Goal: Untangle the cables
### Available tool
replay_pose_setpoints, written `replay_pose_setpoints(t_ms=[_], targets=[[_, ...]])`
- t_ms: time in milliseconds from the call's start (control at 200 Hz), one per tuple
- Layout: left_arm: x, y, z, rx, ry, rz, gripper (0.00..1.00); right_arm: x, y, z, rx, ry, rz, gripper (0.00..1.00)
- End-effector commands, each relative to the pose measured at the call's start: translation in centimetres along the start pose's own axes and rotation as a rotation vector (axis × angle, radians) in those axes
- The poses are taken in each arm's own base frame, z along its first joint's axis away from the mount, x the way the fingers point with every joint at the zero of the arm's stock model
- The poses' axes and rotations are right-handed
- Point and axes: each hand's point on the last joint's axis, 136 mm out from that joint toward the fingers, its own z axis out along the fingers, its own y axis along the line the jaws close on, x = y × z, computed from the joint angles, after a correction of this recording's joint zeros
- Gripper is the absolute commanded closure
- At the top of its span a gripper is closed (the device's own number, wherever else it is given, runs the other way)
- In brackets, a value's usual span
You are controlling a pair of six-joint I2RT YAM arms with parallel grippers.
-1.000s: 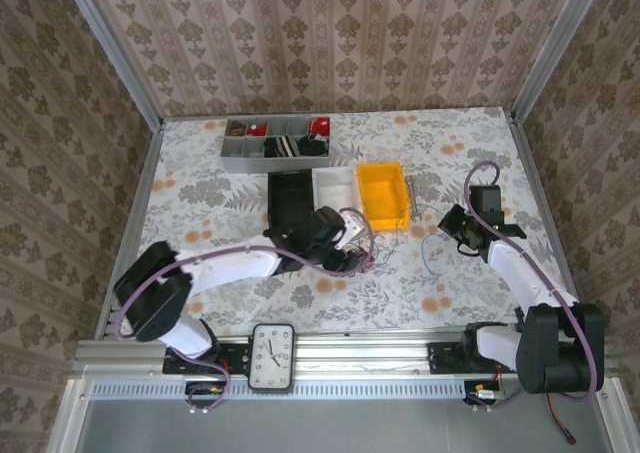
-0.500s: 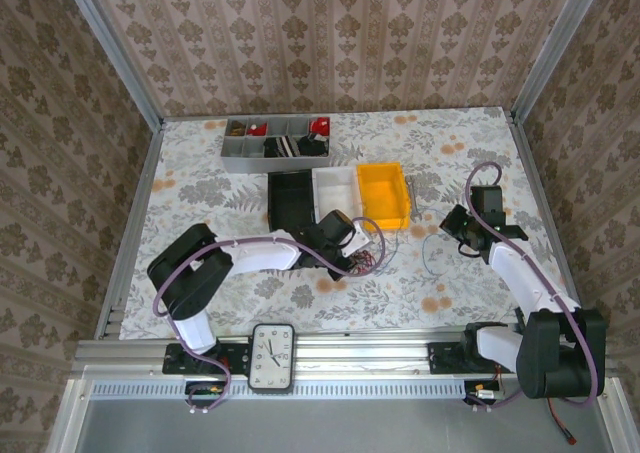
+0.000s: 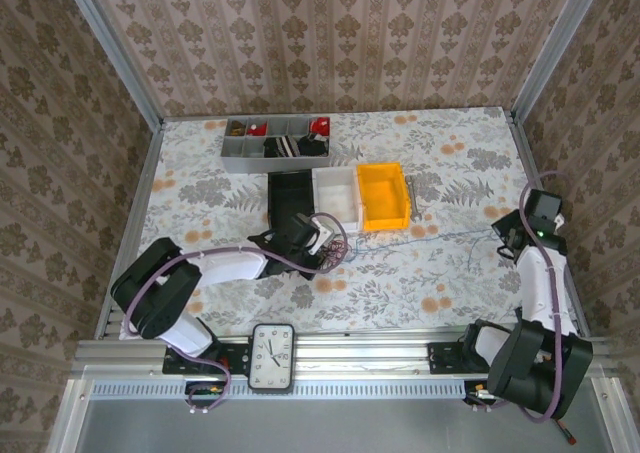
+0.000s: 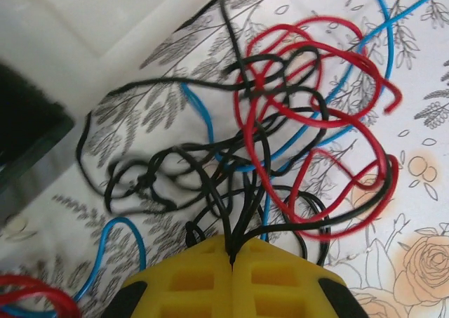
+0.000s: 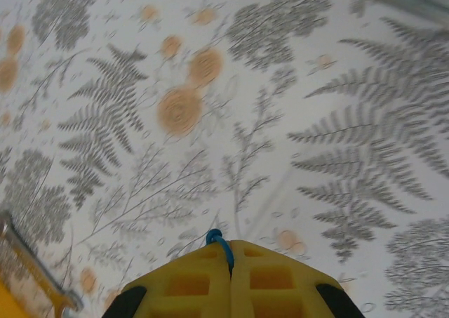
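1. Looking down on a flower-patterned table (image 3: pixel 200 188), two robot arms reach out, the left gripper (image 4: pixel 231 253) toward the middle and the right gripper (image 5: pixel 230 251) near the right edge.
2. One tangle of cables (image 4: pixel 280 142) lies on the table just in front of three bins in a row: one black bin (image 3: pixel 290 201), one white bin (image 3: pixel 335 188) and one yellow bin (image 3: pixel 383 195).
3. The left gripper is closed, pinching black cables (image 4: pixel 140 184) at the near edge of the tangle.
4. The right gripper is closed on the end of one blue cable (image 5: pixel 217 239), which runs in a thin line across the table to the tangle.
5. Red, black and blue loops cross over each other, so the number of separate cables cannot be told.
6. One grey divided tray (image 3: pixel 240 158) sits at the back, its contents too small to identify.
7. One clock (image 3: pixel 272 356) sits on the near rail, its numerals too small to read.
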Motion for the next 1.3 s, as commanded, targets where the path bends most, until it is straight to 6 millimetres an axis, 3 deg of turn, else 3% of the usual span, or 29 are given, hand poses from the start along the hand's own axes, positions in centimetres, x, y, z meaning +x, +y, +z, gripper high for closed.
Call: replay_pose_setpoints(t_ms=[0,200,395,535,705,800,980,1205,1295], targets=[[0.7,2.0,-0.7,-0.093,-0.002,-0.085,1.0,-1.1,-1.4,-0.8,0.05,-0.029,0.064,1.0],[3.0,5.9,-1.7,-0.251,0.044,-0.229,1.0,-2.4,-2.9,-0.8,0.078,-0.054,0.164,1.0],[3.4,7.0,-2.6,-0.27,0.02,-0.282,1.0,-4.0,-4.5,-1.6,0.103,-0.1,0.242,1.0],[3.8,8.1,-3.2,-0.32,0.013,-0.325,1.0,-3.8,-5.1,-1.7,0.107,-0.111,0.294,1.0],[6.9,12.8,-5.7,-0.564,0.032,-0.529,1.0,-3.9,-5.5,-2.2,0.109,-0.126,0.313,1.0],[6.6,13.4,-6.0,-0.559,-0.018,-0.569,1.0,-3.7,-5.1,-1.9,0.077,-0.114,0.308,1.0],[4.7,13.1,-6.1,-0.518,-0.09,-0.564,1.0,-2.8,-2.3,-1.9,-0.001,-0.094,0.189,0.99],[2.1,12.4,-6.4,-0.479,-0.178,-0.541,1.0,0.7,5.5,-4.1,-0.154,-0.114,-0.161,0.98],[2.4,12.9,-7.0,-0.537,-0.189,-0.572,1.0,1.7,8.0,-5.1,-0.189,-0.14,-0.282,0.98]])
